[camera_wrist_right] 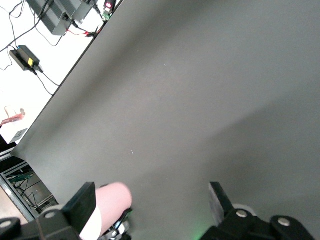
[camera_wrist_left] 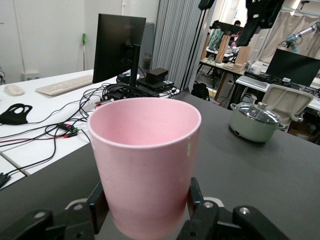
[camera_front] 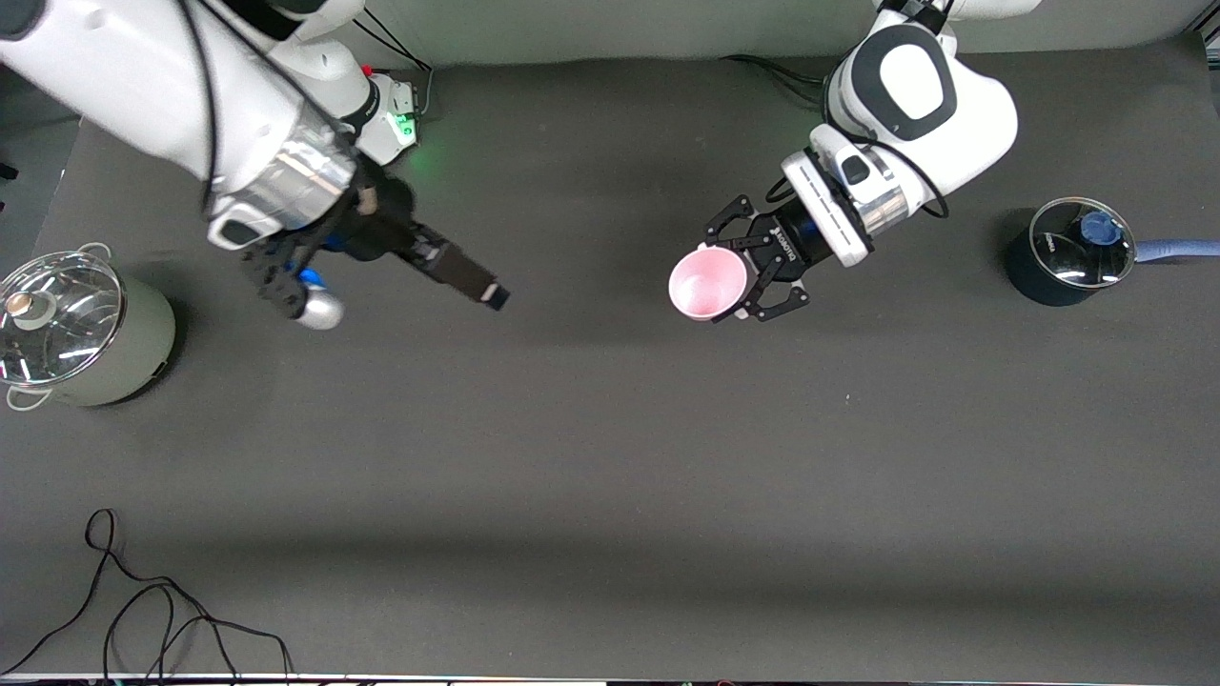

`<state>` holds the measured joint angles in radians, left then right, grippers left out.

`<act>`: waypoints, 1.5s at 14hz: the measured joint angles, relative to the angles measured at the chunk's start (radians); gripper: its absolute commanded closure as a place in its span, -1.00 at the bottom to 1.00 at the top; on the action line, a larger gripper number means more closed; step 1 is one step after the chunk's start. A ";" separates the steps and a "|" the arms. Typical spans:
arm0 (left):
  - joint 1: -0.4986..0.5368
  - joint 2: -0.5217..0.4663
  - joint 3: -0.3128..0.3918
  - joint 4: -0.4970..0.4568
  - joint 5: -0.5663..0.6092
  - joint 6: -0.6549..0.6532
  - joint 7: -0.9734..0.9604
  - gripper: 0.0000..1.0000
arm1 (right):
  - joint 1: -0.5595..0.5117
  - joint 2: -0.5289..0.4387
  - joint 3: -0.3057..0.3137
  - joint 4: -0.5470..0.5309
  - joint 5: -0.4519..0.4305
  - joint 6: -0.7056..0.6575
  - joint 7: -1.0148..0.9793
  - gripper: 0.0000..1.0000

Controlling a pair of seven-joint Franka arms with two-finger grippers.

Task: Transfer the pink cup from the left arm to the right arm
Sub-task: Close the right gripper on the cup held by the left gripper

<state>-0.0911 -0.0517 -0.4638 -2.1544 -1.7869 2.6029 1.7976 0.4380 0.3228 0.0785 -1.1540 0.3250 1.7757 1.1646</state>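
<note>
The pink cup is held in the air over the middle of the table, upright with its open rim toward the front camera. My left gripper, black and skeletal, is shut on the cup's lower body. In the left wrist view the cup fills the centre, with the left gripper pressing it from both sides. My right gripper, with flat straight fingers, is open and empty over the table toward the right arm's end, apart from the cup. In the right wrist view the right gripper is spread wide, and the cup shows farther off.
A grey-green pot with a glass lid stands at the right arm's end of the table and also shows in the left wrist view. A dark blue pot with a glass lid stands at the left arm's end. A black cable lies near the front edge.
</note>
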 measured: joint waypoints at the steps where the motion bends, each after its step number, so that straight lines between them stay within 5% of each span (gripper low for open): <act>1: -0.005 0.017 0.000 0.011 0.000 0.012 0.003 -0.01 | 0.026 0.006 0.000 0.003 -0.008 0.023 0.026 -0.99; 8: -0.021 0.074 0.001 0.065 0.000 0.069 0.011 -0.01 | 0.219 0.120 -0.001 0.049 -0.177 0.154 0.337 -0.99; 16: -0.040 0.080 0.001 0.069 -0.010 0.089 0.011 -0.01 | 0.285 0.227 -0.005 0.121 -0.261 0.207 0.523 -0.98; 17: -0.040 0.081 0.001 0.069 -0.011 0.092 0.011 -0.01 | 0.284 0.235 -0.008 0.122 -0.262 0.216 0.523 -0.85; 18: -0.041 0.081 0.001 0.069 -0.011 0.095 0.011 -0.01 | 0.284 0.241 -0.010 0.122 -0.262 0.223 0.523 -0.51; 21: -0.041 0.083 0.001 0.069 -0.012 0.099 0.011 -0.01 | 0.284 0.250 -0.011 0.122 -0.262 0.225 0.523 0.99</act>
<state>-0.1321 0.0309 -0.4627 -2.0849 -1.7990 2.7017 1.8084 0.7224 0.5724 0.0677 -1.0319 0.0630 2.0004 1.6880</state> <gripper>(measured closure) 0.344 0.282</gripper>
